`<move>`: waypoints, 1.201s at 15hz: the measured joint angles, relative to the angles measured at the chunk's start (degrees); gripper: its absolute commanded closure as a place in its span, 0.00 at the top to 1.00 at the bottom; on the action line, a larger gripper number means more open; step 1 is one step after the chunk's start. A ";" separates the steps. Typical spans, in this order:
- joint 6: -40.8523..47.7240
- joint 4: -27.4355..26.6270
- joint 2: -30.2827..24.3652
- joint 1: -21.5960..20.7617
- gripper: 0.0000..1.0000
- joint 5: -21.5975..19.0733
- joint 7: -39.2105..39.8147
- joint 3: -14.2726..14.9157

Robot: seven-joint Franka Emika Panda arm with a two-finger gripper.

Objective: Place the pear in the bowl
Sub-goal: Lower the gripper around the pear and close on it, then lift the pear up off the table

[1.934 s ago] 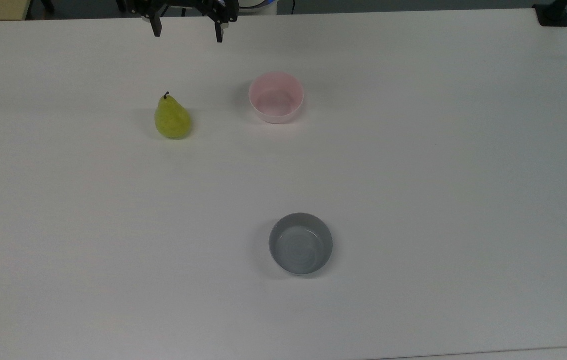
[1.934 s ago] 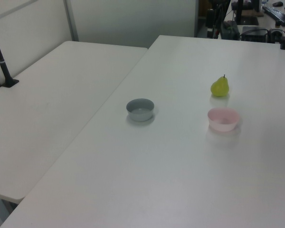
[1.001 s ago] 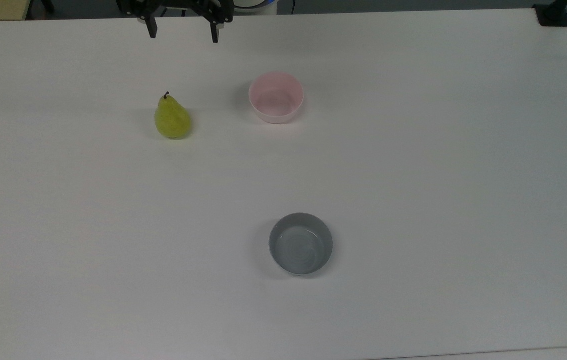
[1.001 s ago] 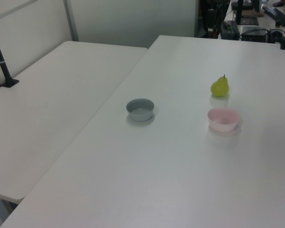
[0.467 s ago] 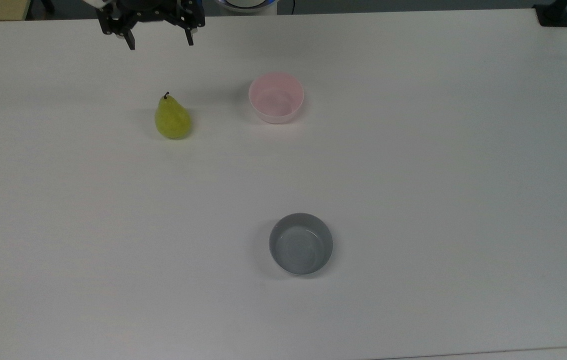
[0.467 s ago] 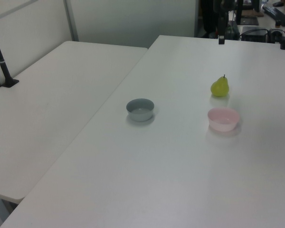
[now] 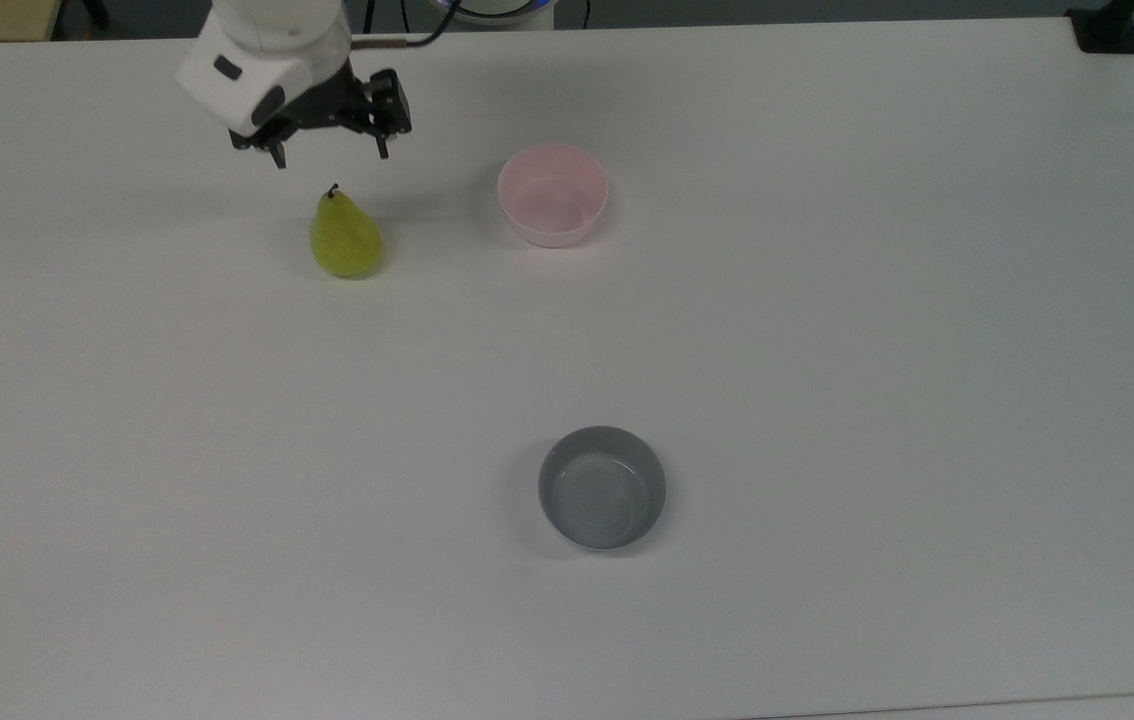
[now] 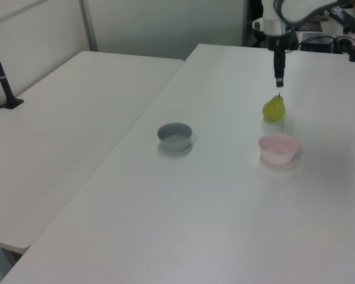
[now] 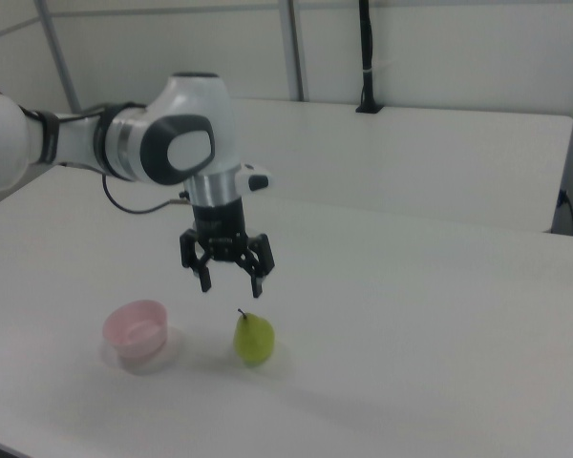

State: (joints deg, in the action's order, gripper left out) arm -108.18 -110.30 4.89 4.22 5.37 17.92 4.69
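A yellow-green pear point(image 7: 345, 236) point(image 8: 274, 108) point(image 9: 254, 339) with a dark stem stands upright on the white table. The pale pink bowl point(image 7: 553, 194) point(image 8: 278, 148) point(image 9: 135, 334) sits to the pear's right in the top view, with nothing in it. My gripper point(image 7: 330, 155) point(image 8: 278, 81) point(image 9: 231, 284) hangs open just above the pear's stem, fingers pointing down and spread, holding nothing. In the right view it sits slightly left of the pear's top.
A grey bowl point(image 7: 602, 487) point(image 8: 175, 136) stands alone toward the table's point(image 7: 827, 350) near side in the top view. A second white table point(image 8: 59, 136) adjoins in the left view, carrying a black post point(image 8: 3, 77). A black clamp point(image 7: 1105, 30) sits at the top view's far right corner.
The gripper has come down from the table's far edge toward the pear, staying open; the white wrist is now in the top view. Pear and bowls have not moved.
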 measured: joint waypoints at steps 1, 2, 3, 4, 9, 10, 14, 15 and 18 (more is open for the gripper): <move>-1.75 -1.48 0.46 0.20 1.00 0.72 0.00 0.00; -3.11 -2.54 1.03 0.46 1.00 1.15 0.00 0.01; -4.07 -3.08 1.65 0.73 1.00 1.36 0.01 0.01; -5.01 -3.28 2.40 0.93 1.00 1.43 0.02 0.01; -9.73 -3.37 6.75 1.51 1.00 1.45 0.02 0.01; -10.47 -3.38 7.68 1.52 1.00 1.45 0.02 0.01; -11.67 -3.37 9.62 1.53 0.84 1.46 0.02 0.00; -11.71 -3.37 9.82 1.52 0.74 1.46 0.02 0.00; -11.84 -3.24 9.88 1.52 0.49 1.57 0.02 -0.05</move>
State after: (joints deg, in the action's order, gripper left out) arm -120.02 -113.53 14.77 5.75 6.94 17.94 4.63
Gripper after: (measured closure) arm 0.260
